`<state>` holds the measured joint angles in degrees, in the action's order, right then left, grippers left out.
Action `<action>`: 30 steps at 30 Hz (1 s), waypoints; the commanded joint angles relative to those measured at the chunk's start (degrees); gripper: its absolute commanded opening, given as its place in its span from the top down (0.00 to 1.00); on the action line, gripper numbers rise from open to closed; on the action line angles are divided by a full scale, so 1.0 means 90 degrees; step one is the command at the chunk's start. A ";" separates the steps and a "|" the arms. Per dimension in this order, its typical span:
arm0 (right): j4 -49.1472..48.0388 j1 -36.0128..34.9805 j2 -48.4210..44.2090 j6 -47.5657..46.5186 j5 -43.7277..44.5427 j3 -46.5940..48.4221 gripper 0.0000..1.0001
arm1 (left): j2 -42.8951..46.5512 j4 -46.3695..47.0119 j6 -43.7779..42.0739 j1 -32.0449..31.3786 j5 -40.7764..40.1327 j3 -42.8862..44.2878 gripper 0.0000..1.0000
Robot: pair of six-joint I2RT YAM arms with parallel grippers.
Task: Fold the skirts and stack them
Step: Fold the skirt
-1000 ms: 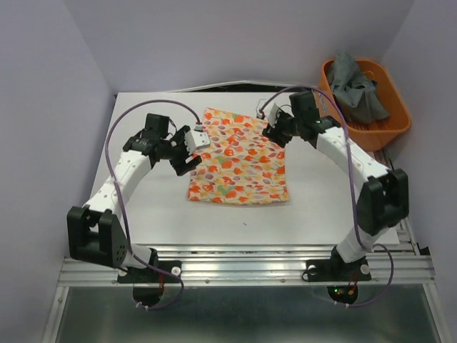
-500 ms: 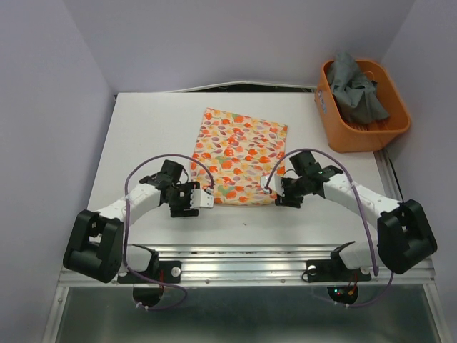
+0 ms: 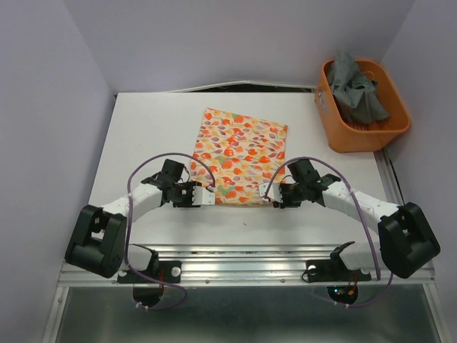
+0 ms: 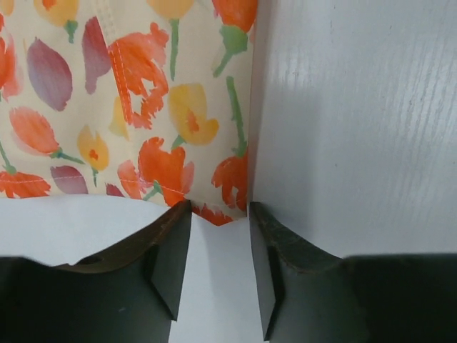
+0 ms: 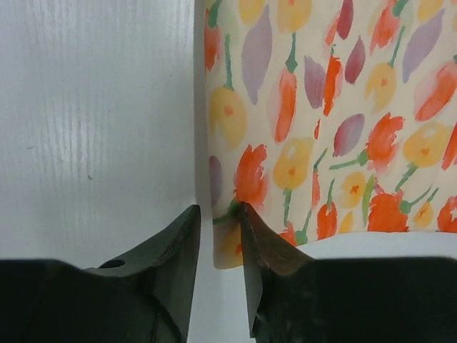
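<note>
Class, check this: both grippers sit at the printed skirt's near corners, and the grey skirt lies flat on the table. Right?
No: the grey skirt is bunched in the orange basket, as the top external view shows. The rest stands.

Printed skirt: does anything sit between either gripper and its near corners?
Nothing visible does. The left gripper and the right gripper each sit at a near corner of the printed skirt, jaws open with the corner between them, on the table.
</note>
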<state>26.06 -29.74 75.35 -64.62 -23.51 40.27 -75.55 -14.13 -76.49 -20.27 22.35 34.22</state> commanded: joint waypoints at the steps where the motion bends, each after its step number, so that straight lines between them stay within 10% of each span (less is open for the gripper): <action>1: -0.0728 -0.0075 0.0016 0.0138 0.0112 -0.0031 0.75 | -0.0287 -0.0051 -0.0066 -0.0052 0.0212 0.0133 0.56; 8: -0.0748 -0.0075 -0.0100 0.0412 0.0200 0.0203 0.99 | 0.0034 -0.1289 -0.0163 -0.0033 0.0680 0.0748 1.00; 15: -0.0435 -0.0075 -0.0608 0.0734 0.0326 0.0369 0.99 | 0.0729 -0.3468 -0.0642 -0.0023 0.1296 0.1919 1.00; 24: -0.0523 0.0608 0.0708 0.1076 0.0356 0.1481 0.99 | -0.2822 -0.3672 0.0734 0.0835 0.1744 0.4934 0.98; 30: -0.0435 0.0882 0.1656 0.1086 0.0181 0.2283 0.99 | -0.4087 -0.4075 0.0726 0.1481 0.2302 0.6462 0.66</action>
<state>22.35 -22.48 88.33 -55.66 -20.69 56.86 -115.24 -44.01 -70.63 -9.02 38.22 89.65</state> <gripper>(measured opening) 0.015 0.264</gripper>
